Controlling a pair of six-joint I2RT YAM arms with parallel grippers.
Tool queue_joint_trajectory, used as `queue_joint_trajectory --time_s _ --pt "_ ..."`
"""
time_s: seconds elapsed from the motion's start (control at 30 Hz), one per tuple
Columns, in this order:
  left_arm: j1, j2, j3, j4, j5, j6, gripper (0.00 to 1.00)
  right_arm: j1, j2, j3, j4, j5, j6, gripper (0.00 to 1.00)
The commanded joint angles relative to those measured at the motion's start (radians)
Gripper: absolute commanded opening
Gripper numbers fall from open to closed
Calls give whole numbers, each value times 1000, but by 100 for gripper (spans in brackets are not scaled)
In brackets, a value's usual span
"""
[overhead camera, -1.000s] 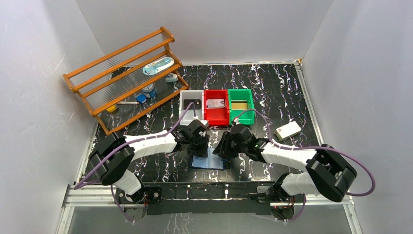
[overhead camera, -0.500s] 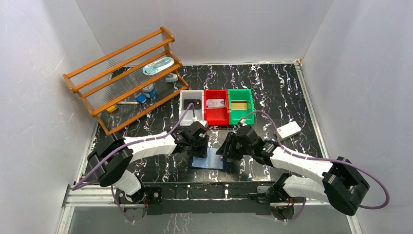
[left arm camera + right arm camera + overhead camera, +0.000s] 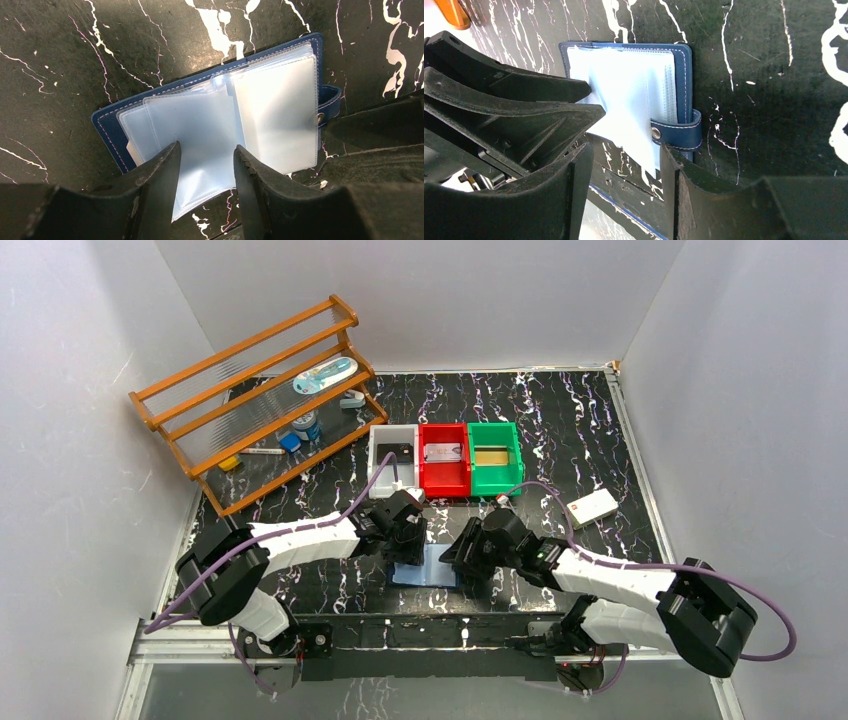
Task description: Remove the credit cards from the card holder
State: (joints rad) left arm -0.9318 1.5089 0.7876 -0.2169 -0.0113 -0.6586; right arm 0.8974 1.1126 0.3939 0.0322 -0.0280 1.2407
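The card holder lies open near the table's front edge, navy outside with pale blue plastic pockets. My left gripper stands open over its left page, fingertips down on the sleeves and one loose sleeve standing up between them. The right gripper is open and empty at the holder's right edge, one finger beside the snap strap. No card shows inside the pockets. Credit cards lie in the bins: a black one, a silvery one and a gold one.
White, red and green bins stand in a row behind the holder. A white block with a red mark lies to the right. A wooden rack with small items fills the back left.
The right gripper's jaws have opened wider and it has shifted slightly toward the near edge beside the holder. The left gripper has stayed put on the holder.
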Motion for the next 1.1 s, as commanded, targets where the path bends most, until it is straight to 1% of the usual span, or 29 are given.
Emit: queue_joint_trajectory --time_s 0.0,0.13,0.3,0.47,0.67,0.73,0.9,1.07 --pt "-1 7 -48 -147 -41 12 44 35 -6 -17 33 72 80 60" --pt "-2 6 -51 -148 -41 12 44 60 -51 -22 -6 124 99 60" --pt "-1 9 -48 -148 -42 16 44 71 -48 -25 -24 130 106 60" --pt "-2 7 -42 -151 -35 20 44 72 -28 -33 11 176 115 61" --pt "-2 -2 -45 -154 -36 22 45 72 0 -36 114 224 140 61" --pt "-1 -4 -44 -158 -36 21 45 72 -3 -78 141 246 148 61" --pt "-1 -6 -48 -157 -38 23 45 72 -27 -74 104 331 178 61" --pt "-2 -6 -48 -159 -39 25 45 71 -86 -101 84 427 230 58"
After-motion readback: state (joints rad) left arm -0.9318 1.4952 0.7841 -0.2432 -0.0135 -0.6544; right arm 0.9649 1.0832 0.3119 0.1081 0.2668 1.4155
